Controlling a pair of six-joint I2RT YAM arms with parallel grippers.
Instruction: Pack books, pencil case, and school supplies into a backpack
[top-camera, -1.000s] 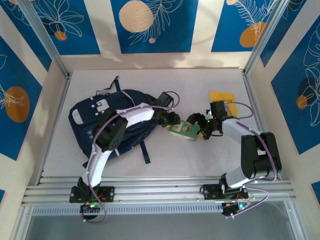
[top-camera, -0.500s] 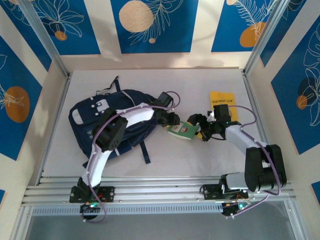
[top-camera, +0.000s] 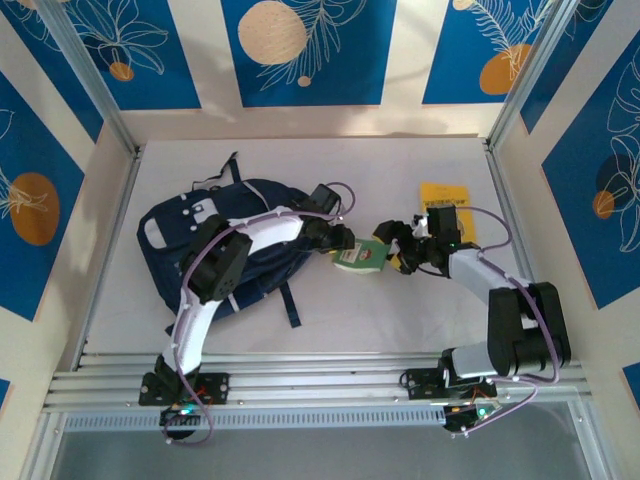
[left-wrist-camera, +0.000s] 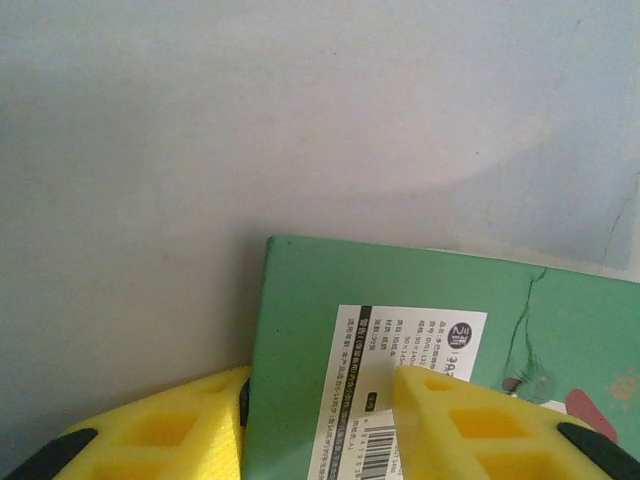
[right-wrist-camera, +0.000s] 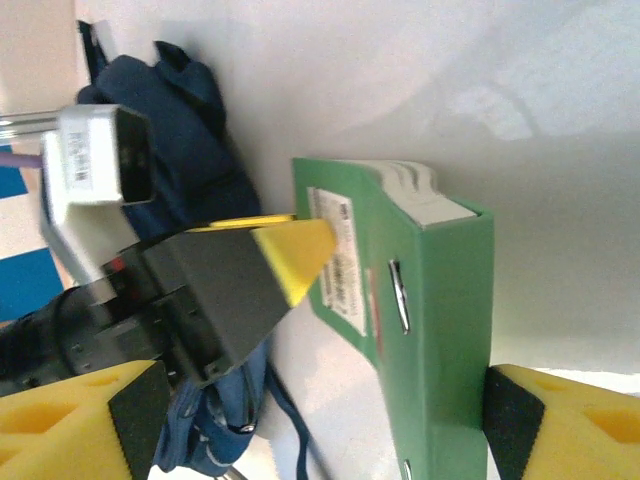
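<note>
Right gripper (right-wrist-camera: 320, 425) stood spread wide astride the small green book (right-wrist-camera: 450, 320). The left gripper (left-wrist-camera: 320, 400) straddled the book's edge, and I couldn't tell whether it pinched. Beside them lay the backpack (top-camera: 170, 262), the yellow book (top-camera: 440, 190) farther back.

A white counter (top-camera: 400, 310) fills the floor of the cell, evenly lit with soft shadows. Cream walls (top-camera: 405, 60) rise on the left, far and right sides, bearing blue panels (top-camera: 300, 50) with pale leaf drawings and orange or cream discs. Aluminium posts (top-camera: 90, 90) stand at the far corners, and aluminium rails (top-camera: 320, 385) cross the near edge.
</note>
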